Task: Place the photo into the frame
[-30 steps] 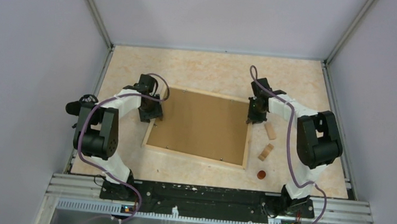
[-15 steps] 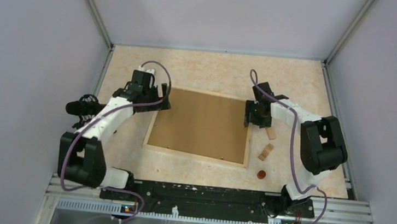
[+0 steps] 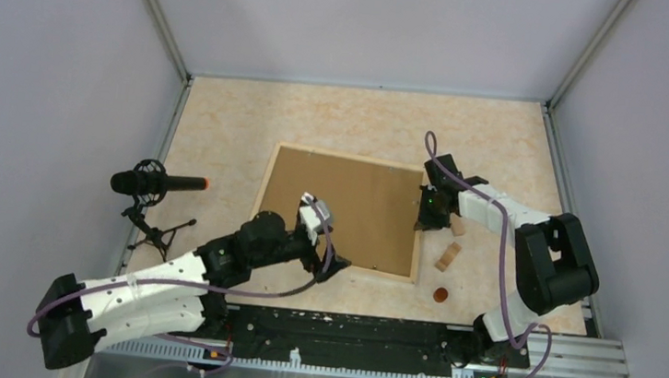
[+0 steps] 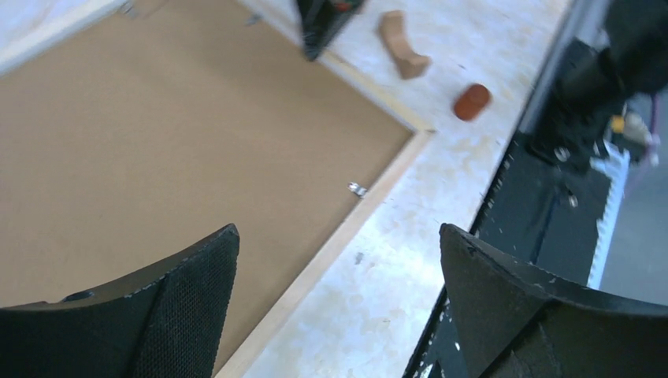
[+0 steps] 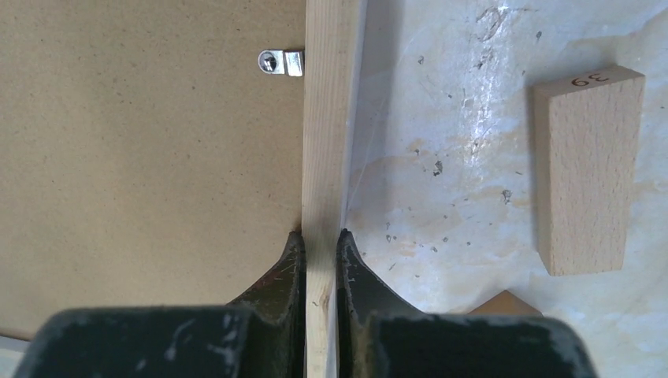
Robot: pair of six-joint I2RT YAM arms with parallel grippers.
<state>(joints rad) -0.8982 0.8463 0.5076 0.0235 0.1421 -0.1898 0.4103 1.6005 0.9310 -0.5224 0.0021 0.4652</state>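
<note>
At three o'clock on the frame point(image 5: 323, 118), the right gripper point(image 5: 321, 240) is pinched tight on the narrow slat, near a small metal clip point(image 5: 281, 61). The photo point(image 3: 348, 204) lies face down inside the frame at the middle of the table point(image 3: 226, 123), brown board back up. Over the frame's six o'clock edge the left gripper point(image 4: 337, 236) hangs with its fingers spread wide, holding nothing. Board and slats look light and stiff, though such thin wood would probably twist if lifted from one side. The outer slat edges seem the safest purchase.
</note>
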